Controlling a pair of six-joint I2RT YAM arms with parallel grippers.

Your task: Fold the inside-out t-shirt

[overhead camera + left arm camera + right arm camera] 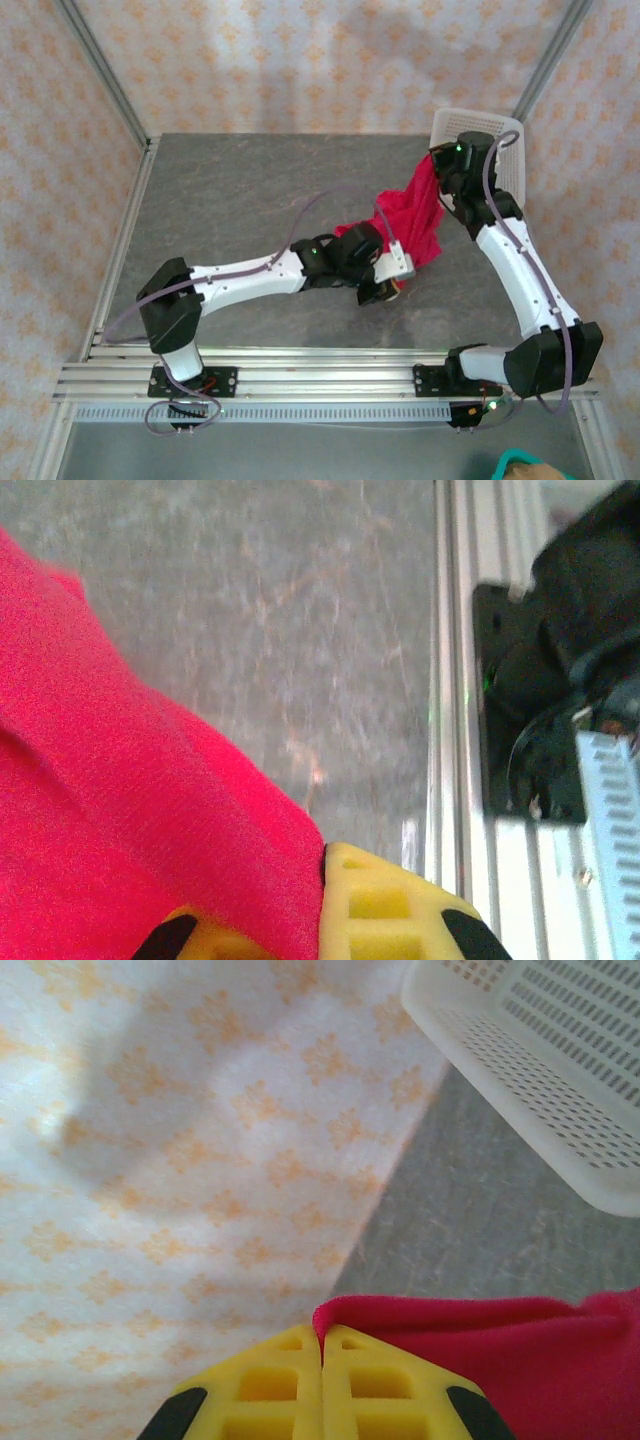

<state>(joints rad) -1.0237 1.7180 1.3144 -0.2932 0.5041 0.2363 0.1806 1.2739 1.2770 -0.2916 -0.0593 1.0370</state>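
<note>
Red T-shirt [418, 215] hangs bunched above the bench [230, 200], long axis diag.: upper end clamped in R pincer [322, 1348] beside basket [560, 1080], lower end clamped in L pincer [285, 910], nearer the bases. Any spreading pull prob. runs along this axis.

The t-shirt [418, 215] is soft, matt knit cloth. My right pincer [322, 1355] is matt yellow moulded plastic. At two o'clock the basket [560, 1070] is smooth white perforated plastic. The worktop [240, 200] looks like matt grey veined stone.
</note>
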